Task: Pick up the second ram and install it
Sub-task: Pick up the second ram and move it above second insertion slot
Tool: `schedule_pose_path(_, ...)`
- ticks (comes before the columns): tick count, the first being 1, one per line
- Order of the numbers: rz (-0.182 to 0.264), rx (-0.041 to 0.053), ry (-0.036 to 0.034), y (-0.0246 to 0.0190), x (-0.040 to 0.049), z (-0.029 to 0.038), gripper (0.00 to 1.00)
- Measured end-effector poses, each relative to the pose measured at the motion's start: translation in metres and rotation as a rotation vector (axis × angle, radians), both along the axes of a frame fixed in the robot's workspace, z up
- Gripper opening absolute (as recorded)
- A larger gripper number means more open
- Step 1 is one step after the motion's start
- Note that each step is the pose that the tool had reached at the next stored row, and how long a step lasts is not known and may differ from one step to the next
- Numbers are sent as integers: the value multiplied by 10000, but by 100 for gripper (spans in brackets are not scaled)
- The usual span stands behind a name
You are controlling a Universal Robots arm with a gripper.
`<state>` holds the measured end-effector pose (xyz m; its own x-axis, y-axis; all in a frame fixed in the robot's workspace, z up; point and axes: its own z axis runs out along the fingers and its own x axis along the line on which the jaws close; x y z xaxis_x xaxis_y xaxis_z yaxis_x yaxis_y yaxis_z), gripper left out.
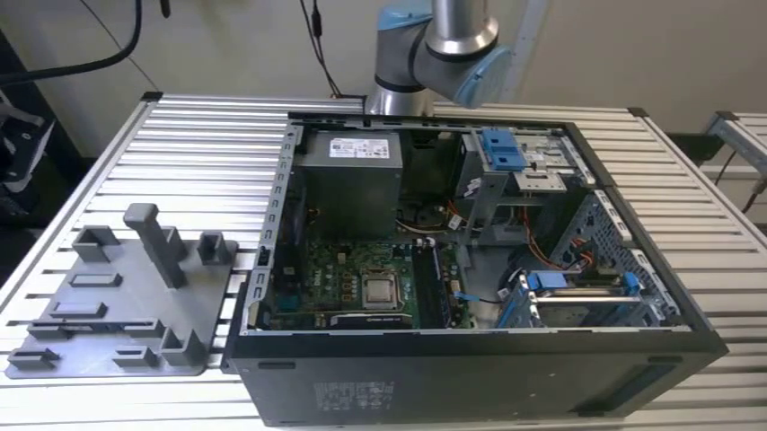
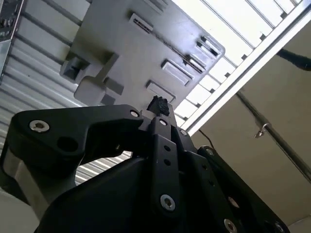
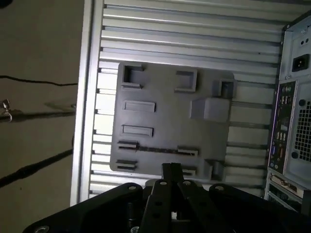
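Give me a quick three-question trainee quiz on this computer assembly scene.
1. True or false: the end effector holds the second ram.
2. In the exterior view, the grey plate sits where? A: left of the computer case; B: right of it; C: inside it.
3. What does the second ram rest on?
Key: 1 false; 2 A; 3 the grey plate.

In the exterior view, the holder plate (image 1: pixel 120 305) lies on the slatted table (image 1: pixel 180 153) at lower left. The second ram (image 1: pixel 96 321) rests across the plate's near part. The open computer case (image 1: pixel 480 377) stands just beside it, centre to right, with the arm (image 1: pixel 437 40) behind it.
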<state>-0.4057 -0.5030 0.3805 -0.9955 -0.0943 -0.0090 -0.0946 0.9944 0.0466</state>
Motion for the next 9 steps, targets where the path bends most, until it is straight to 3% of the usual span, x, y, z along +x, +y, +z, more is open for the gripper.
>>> schedule_pose_path(9,1455,-18,0,0,0,0,11)
